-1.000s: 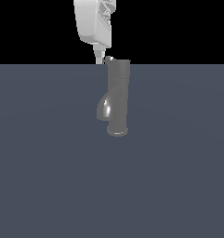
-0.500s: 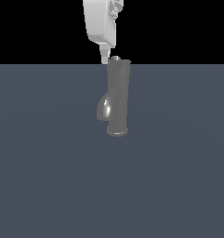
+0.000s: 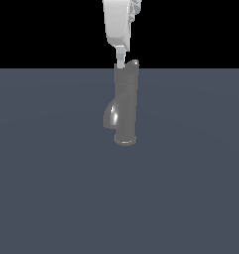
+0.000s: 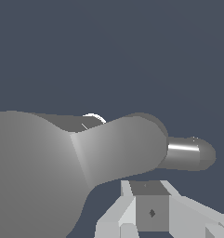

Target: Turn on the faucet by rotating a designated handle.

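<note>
The faucet (image 3: 125, 106), a dark grey glossy upright cylinder, stands just above the middle of the exterior view on the flat slate-blue desk (image 3: 51, 188), its flared base at the bottom and its curved spout bulging toward that view's left. The handle (image 4: 187, 152) shows in the wrist view as a short grey stub jutting from the faucet's top cap. The white claw (image 3: 120, 62) hangs at the upper centre, fingertip right at the cap; whether it is spread or pressed together cannot be told.

Grey floor (image 3: 51, 188) (seemingly flat) bears the faucet (image 3: 125, 106).
</note>
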Available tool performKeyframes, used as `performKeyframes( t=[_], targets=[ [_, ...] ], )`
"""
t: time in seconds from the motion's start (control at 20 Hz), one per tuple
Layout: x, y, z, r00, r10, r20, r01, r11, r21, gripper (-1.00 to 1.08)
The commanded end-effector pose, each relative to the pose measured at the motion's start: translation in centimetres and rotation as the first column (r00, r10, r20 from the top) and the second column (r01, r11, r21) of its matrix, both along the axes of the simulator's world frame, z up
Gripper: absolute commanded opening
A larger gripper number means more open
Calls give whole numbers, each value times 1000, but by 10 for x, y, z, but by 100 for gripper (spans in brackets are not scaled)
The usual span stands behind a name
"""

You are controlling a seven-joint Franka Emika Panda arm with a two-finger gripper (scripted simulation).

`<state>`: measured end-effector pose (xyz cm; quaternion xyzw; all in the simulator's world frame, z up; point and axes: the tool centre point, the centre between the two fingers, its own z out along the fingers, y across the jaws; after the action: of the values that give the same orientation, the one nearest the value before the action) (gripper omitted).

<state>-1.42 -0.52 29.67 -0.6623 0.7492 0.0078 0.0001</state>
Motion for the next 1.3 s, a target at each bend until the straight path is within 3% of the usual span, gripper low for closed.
performKeyframes(
  t=[0.0,0.2,0.25,1.25],
  targets=[
    [4,-59,0,996,-85,10,85,996,-11,-100],
    [6,-73,0,996,-92,10,92,996,-12,-100],
    [7,-16,0,1000,-3,1,3,1000,9,-100],
    [42,-64,0,999,-54,6,54,999,-2,-100]
  ],
)
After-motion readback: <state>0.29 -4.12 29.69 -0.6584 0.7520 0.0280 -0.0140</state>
